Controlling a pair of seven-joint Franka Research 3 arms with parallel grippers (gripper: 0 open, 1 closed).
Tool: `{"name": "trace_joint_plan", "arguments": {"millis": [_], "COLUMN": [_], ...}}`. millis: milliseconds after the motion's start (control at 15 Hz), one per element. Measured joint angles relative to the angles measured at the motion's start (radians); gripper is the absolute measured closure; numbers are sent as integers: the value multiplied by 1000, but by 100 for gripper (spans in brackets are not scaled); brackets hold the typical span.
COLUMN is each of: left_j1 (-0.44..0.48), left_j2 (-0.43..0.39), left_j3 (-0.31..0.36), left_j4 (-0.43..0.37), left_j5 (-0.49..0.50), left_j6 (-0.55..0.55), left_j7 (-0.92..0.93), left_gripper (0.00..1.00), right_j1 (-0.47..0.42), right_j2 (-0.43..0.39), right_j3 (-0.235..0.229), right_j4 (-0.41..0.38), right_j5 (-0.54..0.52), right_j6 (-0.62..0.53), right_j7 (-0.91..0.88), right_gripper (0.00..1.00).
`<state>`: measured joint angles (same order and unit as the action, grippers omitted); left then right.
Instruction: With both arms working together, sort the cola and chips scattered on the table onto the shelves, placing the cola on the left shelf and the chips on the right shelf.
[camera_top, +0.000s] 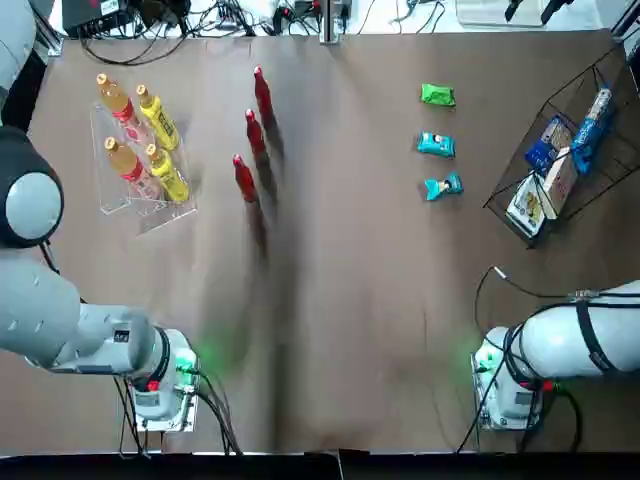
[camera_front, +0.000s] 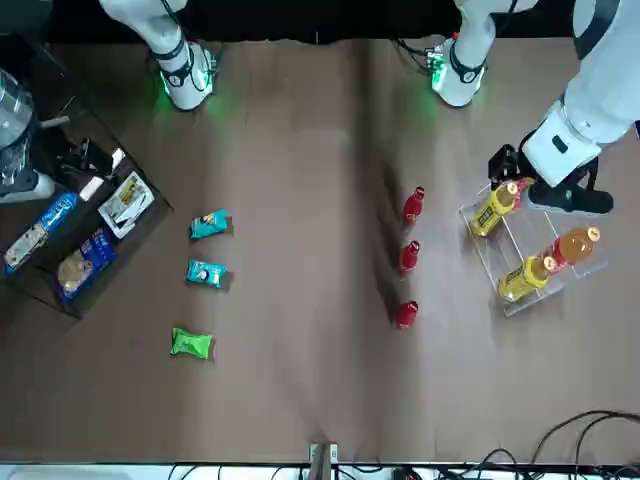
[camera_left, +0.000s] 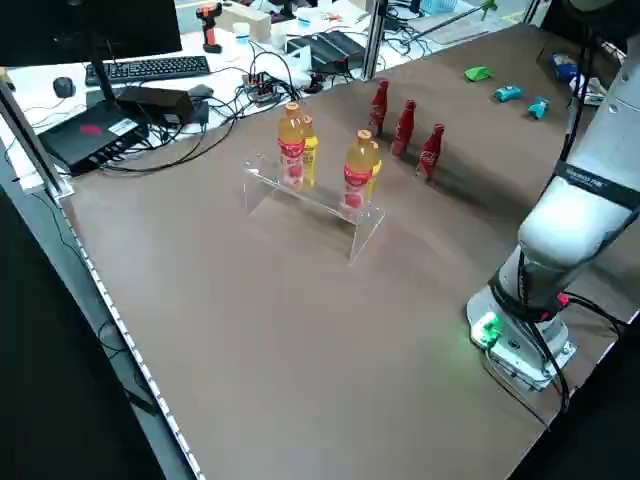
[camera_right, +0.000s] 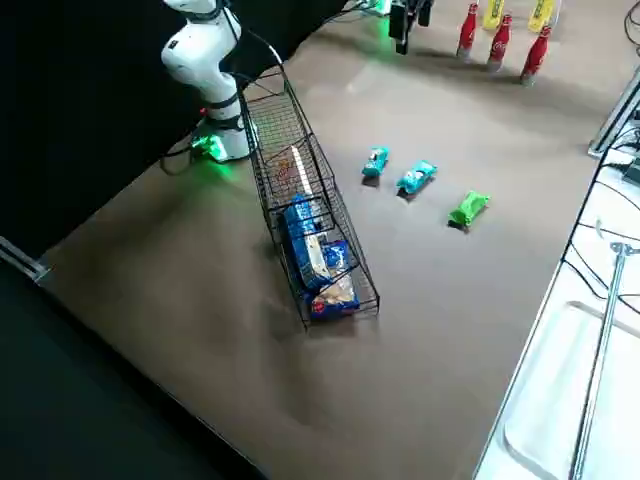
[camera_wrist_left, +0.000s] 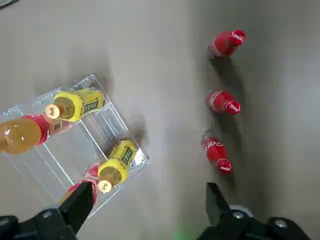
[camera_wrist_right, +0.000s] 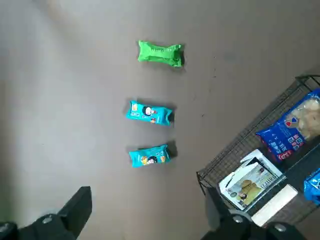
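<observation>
Three red cola bottles (camera_top: 255, 130) stand upright in a row near mid-table, right of the clear stand (camera_top: 115, 195), which holds two amber and two yellow bottles. A green chips packet (camera_top: 437, 95) and two teal ones (camera_top: 435, 144) (camera_top: 443, 186) lie in a line left of the black wire rack (camera_top: 497, 200). My left gripper (camera_wrist_left: 148, 210) hangs open high above the stand's near side, with the cola (camera_wrist_left: 222, 100) beyond it. The right gripper (camera_wrist_right: 147, 215) is open too, high above bare table near the teal packets (camera_wrist_right: 149, 112) and the rack (camera_wrist_right: 210, 172).
The rack holds blue and white boxes (camera_top: 552, 160). Cables and electronics line the far edge (camera_top: 200, 20). The arm bases with green lights (camera_top: 165, 385) (camera_top: 505, 385) sit at the near edge. Bare table lies between the cola and the chips.
</observation>
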<state>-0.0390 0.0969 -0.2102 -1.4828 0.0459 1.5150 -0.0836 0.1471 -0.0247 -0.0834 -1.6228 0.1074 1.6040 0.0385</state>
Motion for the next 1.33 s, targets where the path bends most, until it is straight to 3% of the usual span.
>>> {"name": "trace_joint_plan", "arguments": {"millis": [600,867,1000,1067,1267,1333], "left_j1": [-4,-14,-25,-44,-58,-64], "left_j2": [33,91,105,119,193,231], "left_j3": [-1,-59,-95,-101,-100,-98], "left_j4": [-21,-144,-221,-274,-274,-257], "left_j5": [0,-3,-3,-3,7,21], "left_j6": [-1,6,108,264,483,521], "left_j7": [-3,-48,-113,-177,-232,-235], "left_gripper": [0,0,0,0,0,0], "right_j1": [5,6,10,24,71,87], "right_j2": [-4,82,152,219,312,343], "right_j3": [0,0,0,1,2,2], "right_j4": [-12,-19,-13,9,52,59], "right_j5": [-3,-7,-8,-8,-17,-30], "right_j6": [13,59,77,104,185,224], "right_j7": [60,276,409,519,749,821], "right_gripper": [0,0,0,0,1,7]}}
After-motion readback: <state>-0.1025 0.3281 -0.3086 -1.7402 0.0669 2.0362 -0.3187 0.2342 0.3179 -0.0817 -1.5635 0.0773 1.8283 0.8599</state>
